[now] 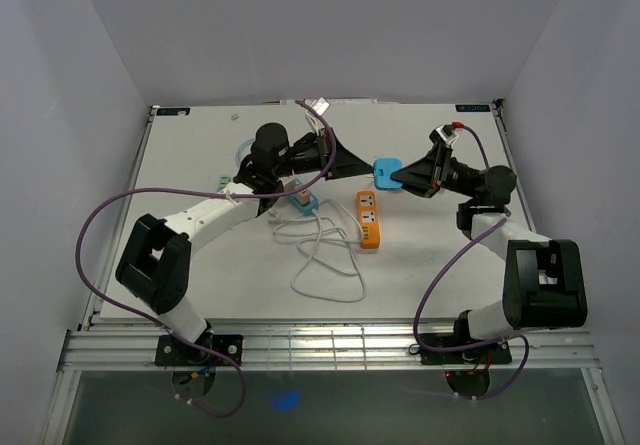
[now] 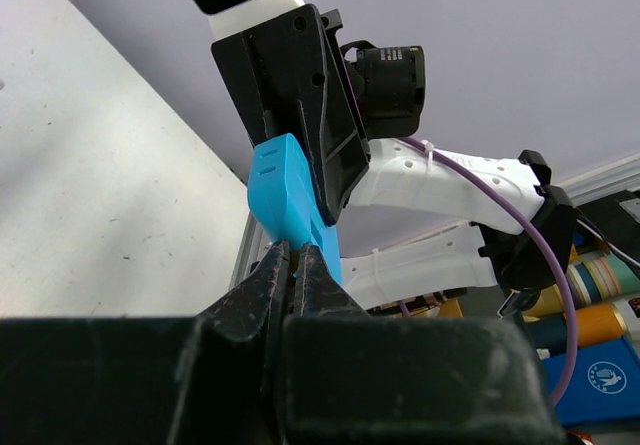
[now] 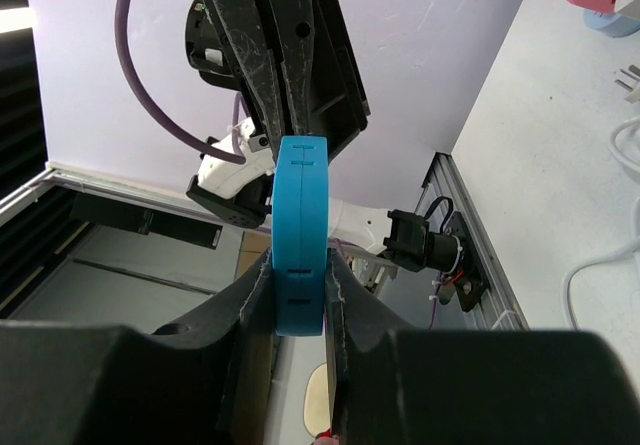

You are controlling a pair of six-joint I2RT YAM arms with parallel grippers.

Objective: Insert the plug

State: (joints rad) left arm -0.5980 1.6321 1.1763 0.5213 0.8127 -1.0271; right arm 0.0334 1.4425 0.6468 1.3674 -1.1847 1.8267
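Bright blue plug [image 1: 386, 173], orange power strip [image 1: 369, 220], white cable [image 1: 318, 227]

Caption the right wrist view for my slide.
Right end effector and left end effector clamp opposite ends of the same blue plug.

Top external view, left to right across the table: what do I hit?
left arm's elbow → pink-and-teal adapter → orange power strip → right arm's elbow. Left out because they overlap their neighbours: blue plug, white cable.
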